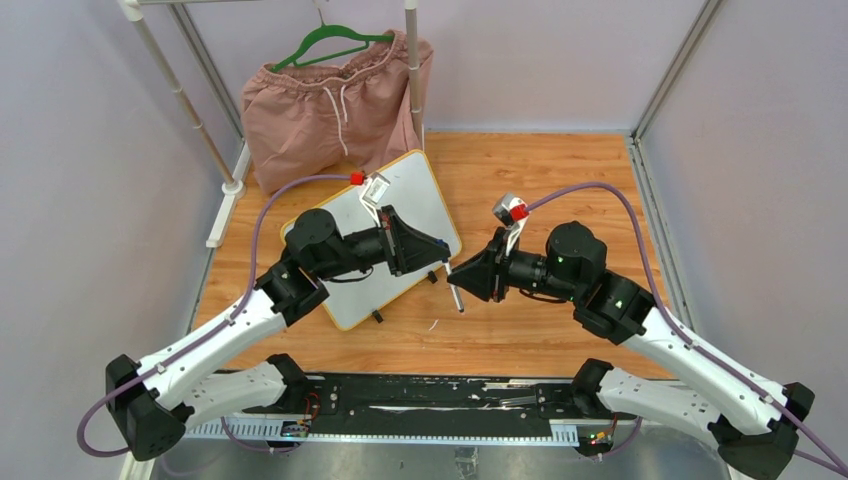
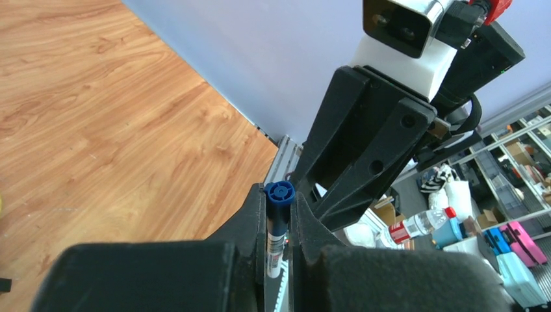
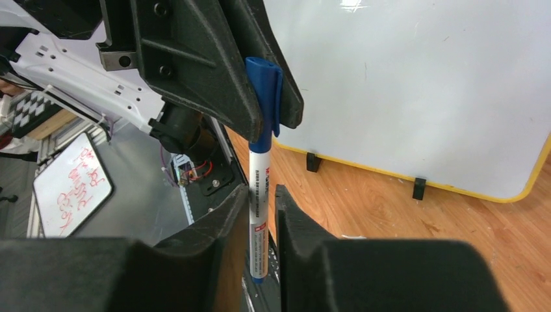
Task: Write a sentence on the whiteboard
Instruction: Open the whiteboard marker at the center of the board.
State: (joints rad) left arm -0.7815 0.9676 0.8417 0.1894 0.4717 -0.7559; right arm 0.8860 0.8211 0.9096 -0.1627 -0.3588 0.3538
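Both arms meet over the middle of the wooden table, just off the whiteboard's right-hand corner, with a marker between them.

The left gripper is clamped right down on the marker's blue cap. In the left wrist view the cap end pokes up between the two black fingers, both of them pressed against it.

The right gripper has its fingers on either side of the white barrel, lower down the same marker. One finger sits against the barrel, but there's a thin dark gap on the other side. I honestly can't tell whether it's actually pinching or only hugging it.

The marker is upright in the right wrist view, cap at the top, printed barrel running down between the fingers.

The whiteboard sits left of centre on the table, turned at a diagonal, with one corner up toward the back edge. It has a yellow-orange frame and two small black feet along its lower edge, touching the wood. The part of its face that shows is plain glossy white.

Behind it, at the back left corner, pink shorts hang on a green hanger.
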